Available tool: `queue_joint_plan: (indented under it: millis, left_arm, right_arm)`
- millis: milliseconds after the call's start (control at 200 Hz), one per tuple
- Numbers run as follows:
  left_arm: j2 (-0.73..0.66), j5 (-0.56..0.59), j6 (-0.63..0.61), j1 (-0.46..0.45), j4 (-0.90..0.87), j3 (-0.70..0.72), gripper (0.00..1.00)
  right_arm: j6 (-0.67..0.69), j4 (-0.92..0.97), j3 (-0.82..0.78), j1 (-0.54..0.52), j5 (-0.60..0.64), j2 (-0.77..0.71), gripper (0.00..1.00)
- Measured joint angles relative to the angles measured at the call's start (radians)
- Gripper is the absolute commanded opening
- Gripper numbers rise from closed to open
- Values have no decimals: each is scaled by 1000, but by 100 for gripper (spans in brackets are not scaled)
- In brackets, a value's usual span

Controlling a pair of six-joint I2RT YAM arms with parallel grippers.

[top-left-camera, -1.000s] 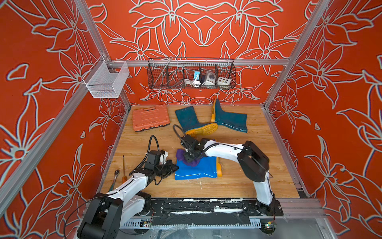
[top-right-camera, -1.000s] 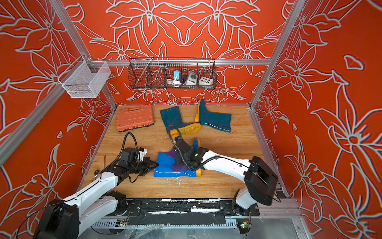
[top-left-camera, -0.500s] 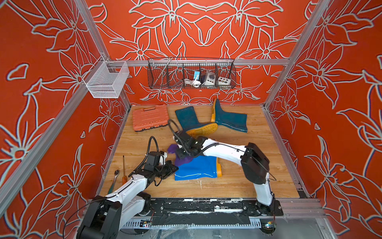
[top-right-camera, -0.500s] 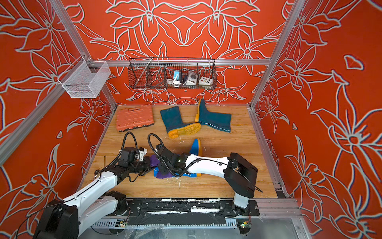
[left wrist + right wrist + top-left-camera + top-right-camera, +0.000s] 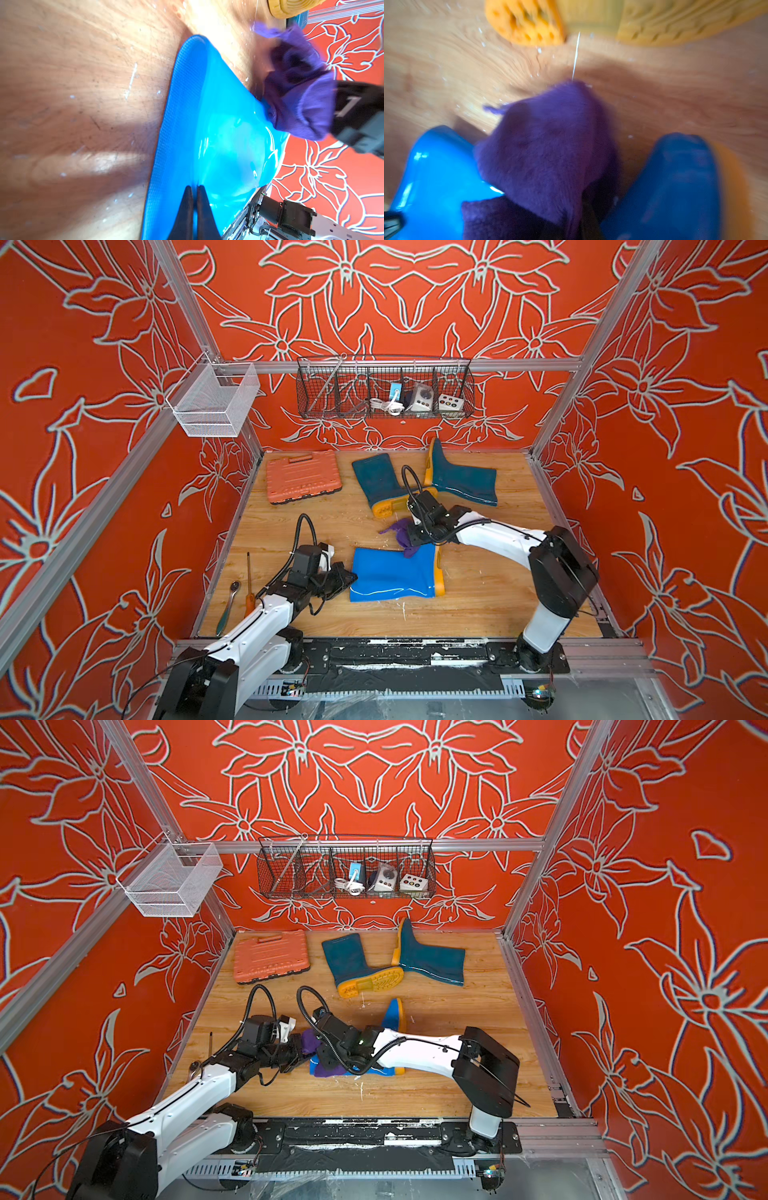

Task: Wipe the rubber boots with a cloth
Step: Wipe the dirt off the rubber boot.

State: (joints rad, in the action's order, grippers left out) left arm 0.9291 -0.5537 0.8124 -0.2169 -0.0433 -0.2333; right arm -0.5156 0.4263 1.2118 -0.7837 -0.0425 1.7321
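Observation:
The bright blue boot (image 5: 390, 576) lies flat on its side near the front. My left gripper (image 5: 347, 578) is shut on the rim of its shaft, the fingers (image 5: 188, 199) pinching the blue edge. My right gripper (image 5: 409, 539) is shut on the bunched purple cloth (image 5: 399, 529), which rests on the boot's ankle (image 5: 436, 176); the cloth (image 5: 546, 149) hides its fingertips. In a top view the cloth (image 5: 309, 1044) shows nearer the shaft opening. Two dark teal boots (image 5: 380, 481) (image 5: 461, 483) lie on their sides at the back, apart from both grippers.
An orange tool case (image 5: 303, 477) lies at the back left. A screwdriver (image 5: 248, 585) and a wrench (image 5: 226, 605) lie along the left edge. A black wire basket (image 5: 384, 389) hangs on the back wall, a white mesh basket (image 5: 216, 400) on the left frame.
My right gripper has swept the cloth along the blue boot's shaft, toward the opening and back to the ankle. The left gripper has kept its hold on the rim.

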Motion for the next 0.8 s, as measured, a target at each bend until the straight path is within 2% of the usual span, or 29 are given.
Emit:
queue_joint_plan:
  millis: [195,315,380,475,570,656,721,801]
  left_arm:
    - [17,3,7,0,1,0,0]
    - [16,3,13,0,-1,0,0]
    - [10,4,14,0,-5,0,0]
    - [-4,3,15,0,-15,0,0]
    - [-11,3,16,-1,-17,0,0]
    - [-13,3,19,-1,-13,0,0]
    - [-13,3,19,-5,-3,0,0]
    - [-8,12,21,-5,-6,0,0]
  right_arm:
    - [-23,-35,172,-229,-16,120,0]
    - [-45,-90,169,-306,-71,183,0]
    - [-49,-101,113,-295,-74,180,0]
    - [-53,-121,-6,-226,-73,140,0]
    - [-55,-127,-145,-106,-72,27,0]
    - [-56,-107,-202,-23,-70,-85,0]
    - [-56,-95,-198,-14,-44,-138,0]
    - [-55,-75,-153,-55,-1,-142,0]
